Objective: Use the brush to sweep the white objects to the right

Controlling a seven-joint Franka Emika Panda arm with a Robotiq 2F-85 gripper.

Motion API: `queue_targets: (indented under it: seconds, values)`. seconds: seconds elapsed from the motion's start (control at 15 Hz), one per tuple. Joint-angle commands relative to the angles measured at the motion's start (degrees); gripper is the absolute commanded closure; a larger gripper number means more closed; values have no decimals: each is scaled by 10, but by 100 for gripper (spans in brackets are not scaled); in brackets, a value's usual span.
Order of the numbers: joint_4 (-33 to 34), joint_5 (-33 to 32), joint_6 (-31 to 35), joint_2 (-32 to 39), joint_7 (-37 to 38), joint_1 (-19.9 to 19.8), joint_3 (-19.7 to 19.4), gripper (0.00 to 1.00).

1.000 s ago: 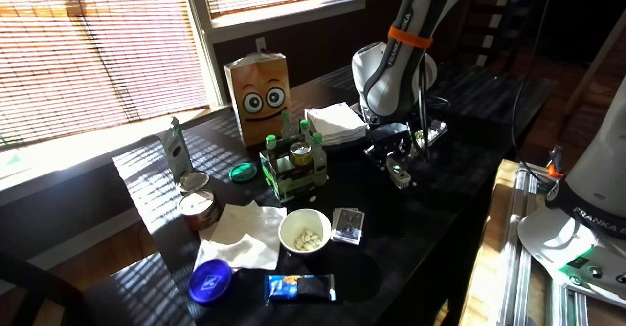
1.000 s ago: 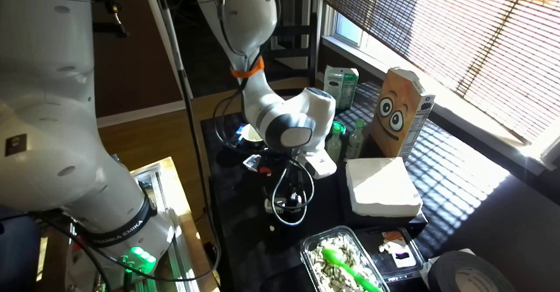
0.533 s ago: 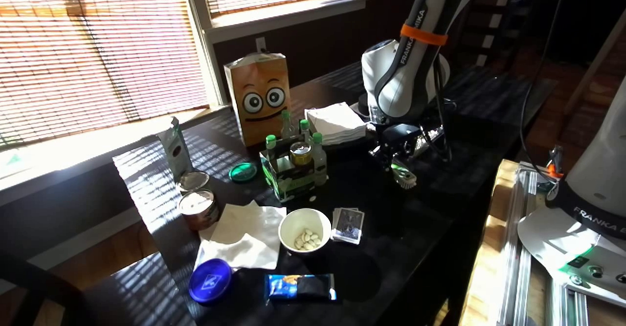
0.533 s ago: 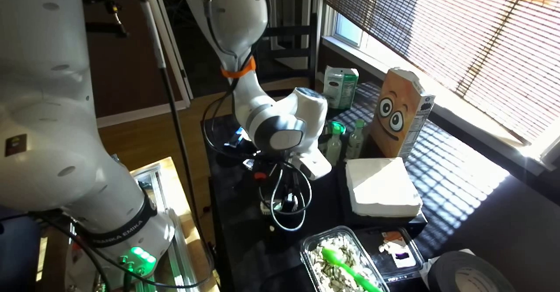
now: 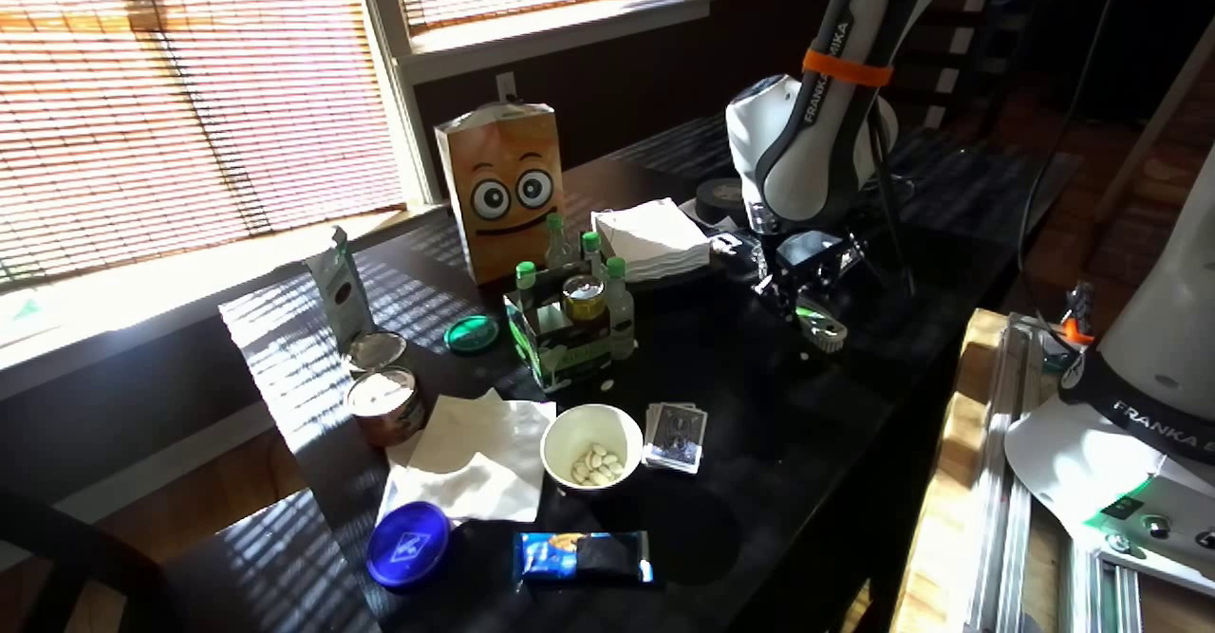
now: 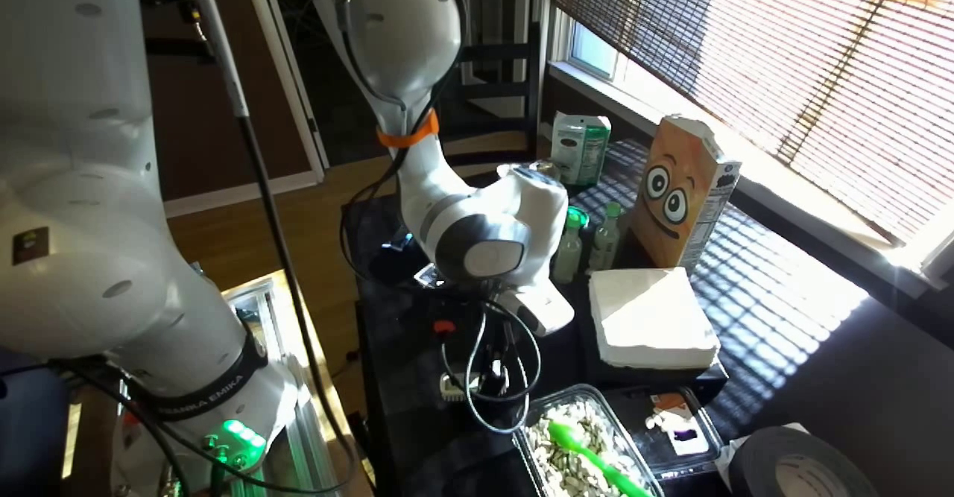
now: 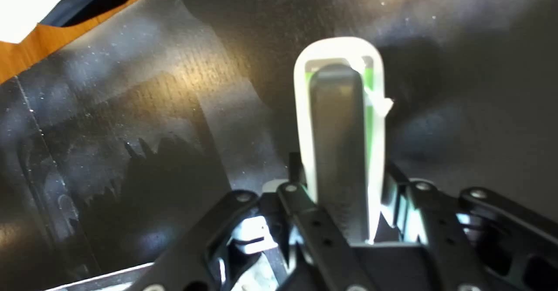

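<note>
My gripper point(image 7: 344, 175) is shut on the brush point(image 7: 338, 134), one finger against each long side; the brush has a white rim, green sides and a dark top. In both exterior views the brush point(image 5: 822, 329) points toward the robot's base, its bristles point(image 6: 452, 397) low over the dark table. Whether they touch it I cannot tell. One small white object point(image 5: 804, 357) lies on the table just beside the brush; in the opposite exterior view it is hidden. Another white object point(image 5: 607, 385) lies by the bottle carrier, and several white pieces point(image 5: 596, 467) are in a cup.
A clear tub point(image 6: 519, 422) of white pieces with a green spoon point(image 6: 596, 463) stands close to the gripper. Around the table are a napkin stack point(image 5: 655, 239), a bottle carrier point(image 5: 570, 348), a white cup point(image 5: 560, 434), cards point(image 5: 676, 438) and a tape roll point(image 6: 790, 467).
My arm has carried the held brush toward the clear tub, past the small white object. That object shows in the same place as a second ago.
</note>
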Motion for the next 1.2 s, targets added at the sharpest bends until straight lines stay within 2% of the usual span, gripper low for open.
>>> queue_targets:
  seconds: [0.0, 0.2, 0.47, 0.73, 0.87, 1.0, 1.13]
  values:
    - [-16, 13, 8, -1, -26, -16, 20, 84]
    - [-20, 44, 25, 10, 19, -8, 30, 84]
    - [-22, 13, 64, 38, 195, 69, -36, 84]
    - [-23, 7, 14, 54, 328, 134, -86, 84]
    - [-30, 15, -25, 41, 355, 130, -78, 84]
    - [-28, 34, -47, 35, 335, 90, -36, 84]
    - [-25, 73, -18, 37, 303, 43, 12, 84]
